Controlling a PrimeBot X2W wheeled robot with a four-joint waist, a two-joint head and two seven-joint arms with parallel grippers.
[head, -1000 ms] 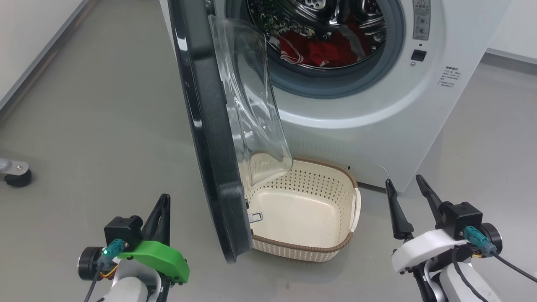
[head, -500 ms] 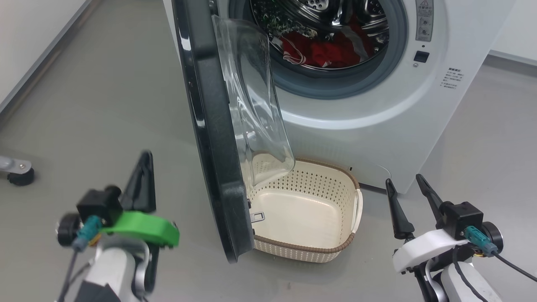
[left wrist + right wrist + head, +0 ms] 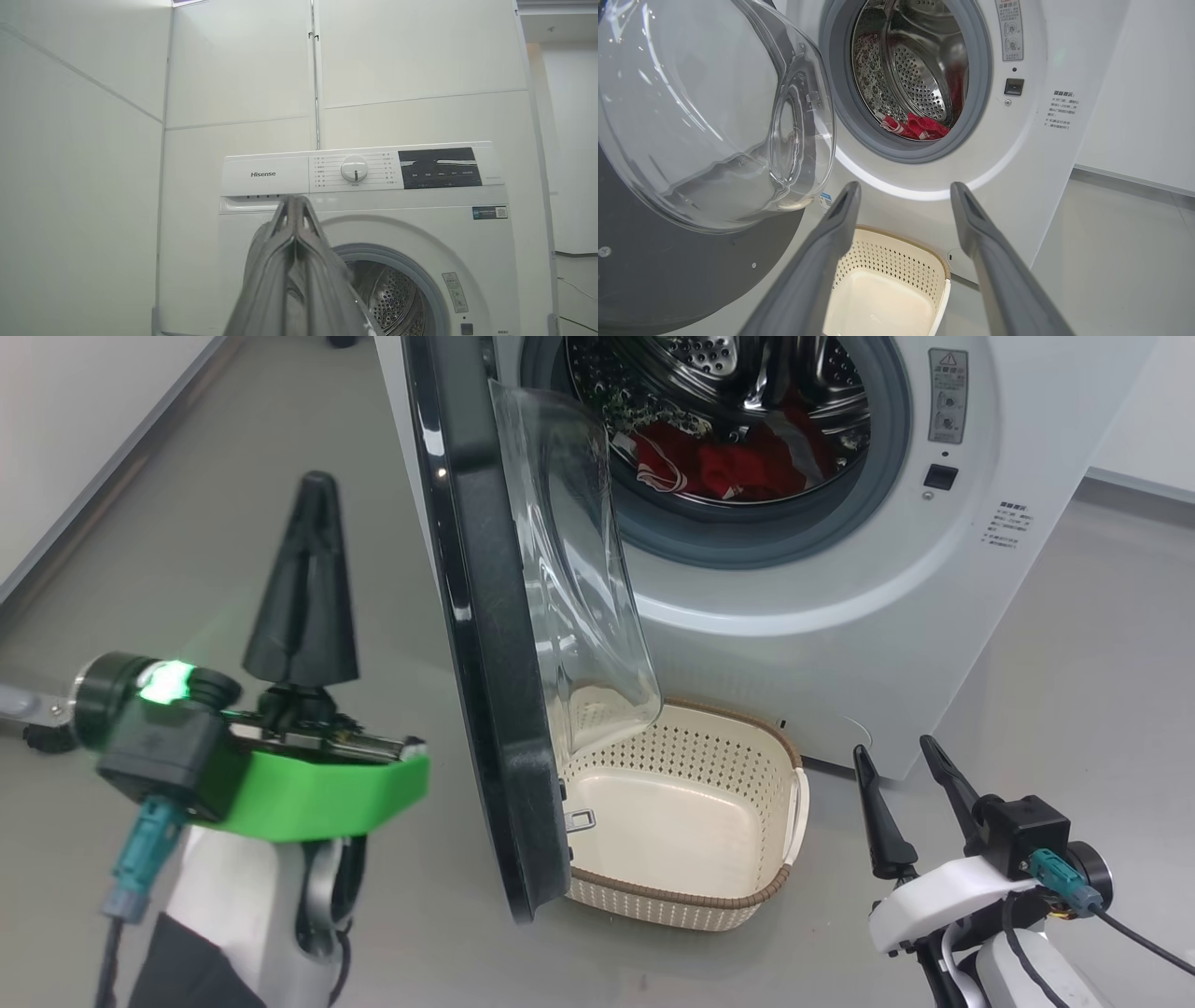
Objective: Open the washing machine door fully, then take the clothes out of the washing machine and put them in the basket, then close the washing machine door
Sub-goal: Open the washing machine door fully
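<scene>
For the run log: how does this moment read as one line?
door: open, untouched | clothes: inside washing machine | basket: empty | left claw: shut, left of door | right claw: open, empty

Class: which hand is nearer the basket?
Right. The right hand is low, right of the basket, not touching; the left hand is raised, left of the washing machine door.

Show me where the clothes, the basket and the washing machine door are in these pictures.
the clothes (image 3: 738, 467): head view, on the middle of the red fabric.
the basket (image 3: 663, 821): head view, on its bare cream floor.
the washing machine door (image 3: 490, 644): head view, on its black frame.
</scene>
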